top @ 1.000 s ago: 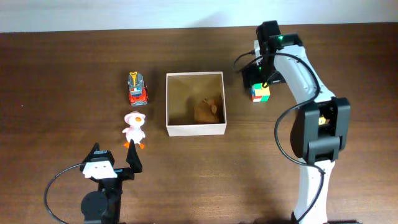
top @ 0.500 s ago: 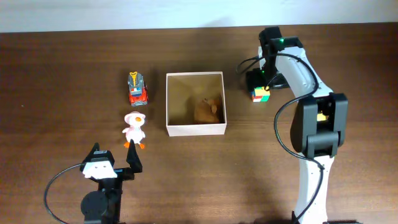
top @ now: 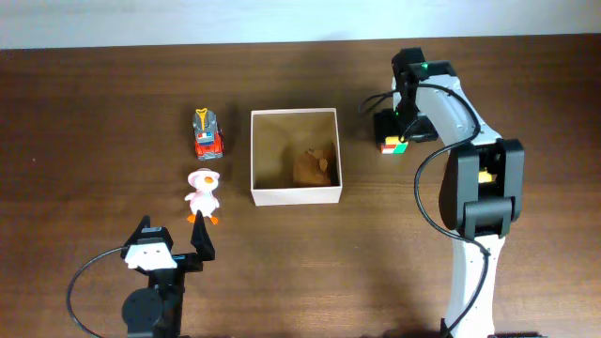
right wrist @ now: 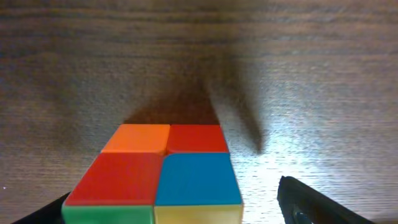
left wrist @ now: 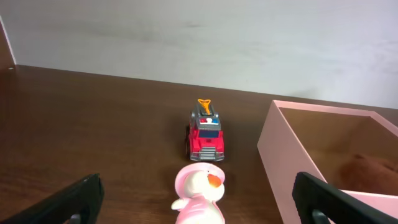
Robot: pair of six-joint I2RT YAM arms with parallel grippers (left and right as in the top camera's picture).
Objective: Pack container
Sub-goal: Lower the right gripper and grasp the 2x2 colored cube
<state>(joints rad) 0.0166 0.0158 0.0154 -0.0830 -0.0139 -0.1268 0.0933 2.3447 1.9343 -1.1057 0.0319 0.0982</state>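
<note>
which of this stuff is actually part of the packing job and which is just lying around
Part of the job:
container
brown toy, already inside it
puzzle cube, fire truck and duck toy, all outside it, likely still to pack

Just lying about:
no loose clutter in view; only the table and the black arm cables

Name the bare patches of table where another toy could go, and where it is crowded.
Bare wood: left of the fire truck and duck; in front of the container, between the left gripper and right arm; along the far edge behind the container. Crowded: the strip between truck, duck and container, and around the cube under the right gripper.
</note>
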